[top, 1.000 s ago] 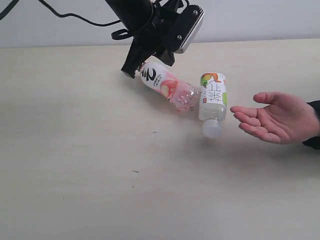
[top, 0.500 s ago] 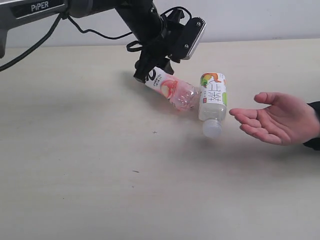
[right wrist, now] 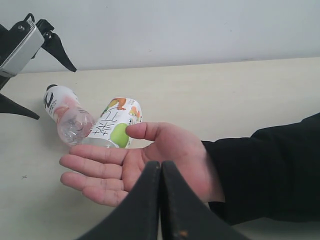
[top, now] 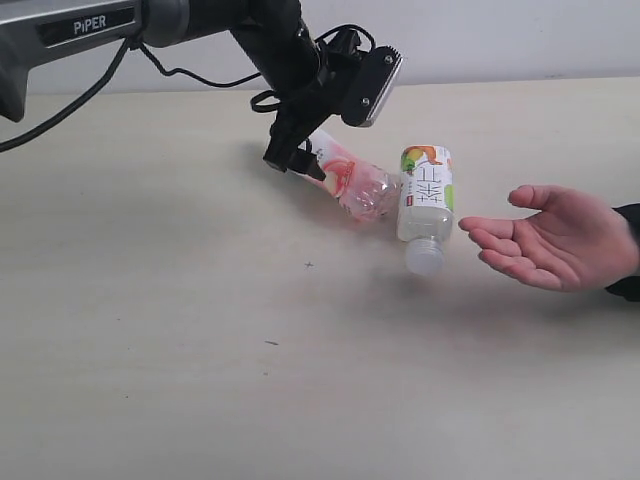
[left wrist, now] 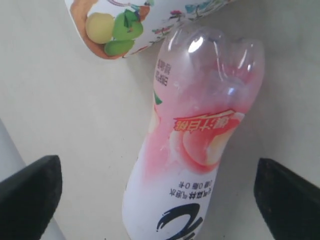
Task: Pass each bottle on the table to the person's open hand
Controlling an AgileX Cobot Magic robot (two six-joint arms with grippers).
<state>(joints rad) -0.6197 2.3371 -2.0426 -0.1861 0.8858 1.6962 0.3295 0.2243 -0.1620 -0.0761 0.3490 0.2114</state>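
A pink-white bottle (top: 347, 180) lies on its side on the table (top: 200, 350), its clear base touching an orange-green bottle (top: 427, 192) whose white cap (top: 424, 258) points toward the near edge. My left gripper (top: 295, 161) is open, its fingers straddling the pink-white bottle's cap end without closing on it. In the left wrist view that bottle (left wrist: 195, 150) lies between the two dark fingertips (left wrist: 30, 195). The person's open hand (top: 545, 240) waits palm up to the right. My right gripper (right wrist: 161, 167) is shut and empty, just in front of that hand (right wrist: 125, 167). The lime-green and leafy bottles are out of view.
The person's black sleeve (right wrist: 270, 170) fills the right side of the right wrist view. A black cable (top: 60, 110) trails from the left arm (top: 90, 25) over the back of the table. A pale wall (top: 520, 35) runs behind the table.
My left gripper has dropped lower and shifted slightly right, settling around the pink-white bottle's cap end. Both bottles have stayed where they were, and the hand has barely moved.
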